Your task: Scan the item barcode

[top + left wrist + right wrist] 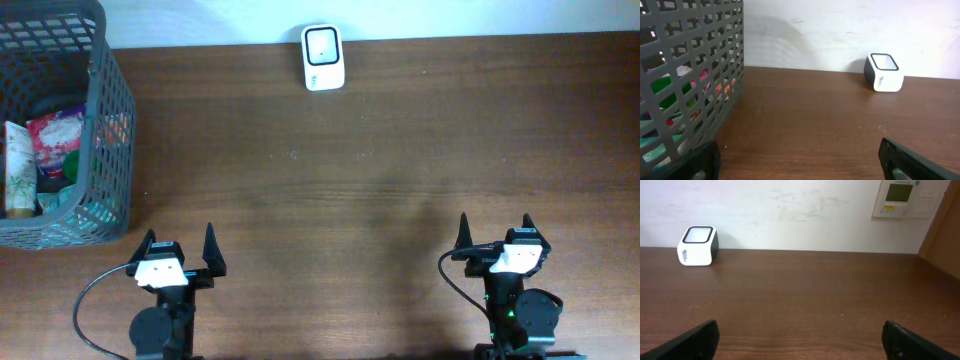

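A brown bench [380, 180] carries a grey mesh basket [112, 120] at its far left corner. The left hand [180, 236] and right hand [496, 224] sit wide open and empty by the near edge. A white scanner [323, 57] stands at the far edge; packets [55, 135] lie inside the basket.

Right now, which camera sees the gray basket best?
The overhead view: it looks down into the basket through its open top, so the mesh walls and the packets inside show. The left wrist view sees only one mesh wall with colors behind it. The right wrist view misses it.
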Action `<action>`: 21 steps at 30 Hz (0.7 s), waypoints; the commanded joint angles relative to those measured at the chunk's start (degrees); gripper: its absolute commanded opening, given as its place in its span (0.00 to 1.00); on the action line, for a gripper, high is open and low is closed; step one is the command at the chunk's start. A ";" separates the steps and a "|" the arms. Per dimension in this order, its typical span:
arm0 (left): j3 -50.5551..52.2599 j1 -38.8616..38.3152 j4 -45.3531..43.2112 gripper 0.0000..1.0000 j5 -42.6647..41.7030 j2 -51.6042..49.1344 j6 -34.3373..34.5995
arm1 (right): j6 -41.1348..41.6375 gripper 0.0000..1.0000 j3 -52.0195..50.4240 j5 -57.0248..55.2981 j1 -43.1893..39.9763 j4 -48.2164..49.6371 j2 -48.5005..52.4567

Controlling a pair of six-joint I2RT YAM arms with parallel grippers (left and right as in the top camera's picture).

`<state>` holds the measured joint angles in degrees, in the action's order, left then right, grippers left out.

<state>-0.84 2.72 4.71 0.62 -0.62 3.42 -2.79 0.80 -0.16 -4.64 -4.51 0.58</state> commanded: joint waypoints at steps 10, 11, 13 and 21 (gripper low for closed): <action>0.33 0.33 -0.11 0.99 1.86 0.22 -0.44 | 0.48 0.99 -0.48 -0.50 -0.26 -0.20 -0.37; 0.33 0.33 -0.11 0.99 1.90 0.24 -0.44 | 0.48 0.99 -0.48 -0.50 -0.26 -0.20 -0.37; 0.31 0.33 -3.67 0.99 0.02 0.24 -0.39 | 0.48 0.99 -0.48 -0.50 -0.26 -0.20 -0.37; 0.31 0.33 -17.59 0.99 -7.48 0.22 -0.39 | 0.48 0.99 -0.48 -0.50 -0.26 -0.20 -0.37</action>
<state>-0.58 2.72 -12.51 -4.16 -0.62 3.42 -2.79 0.78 -0.16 -4.64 -4.51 0.58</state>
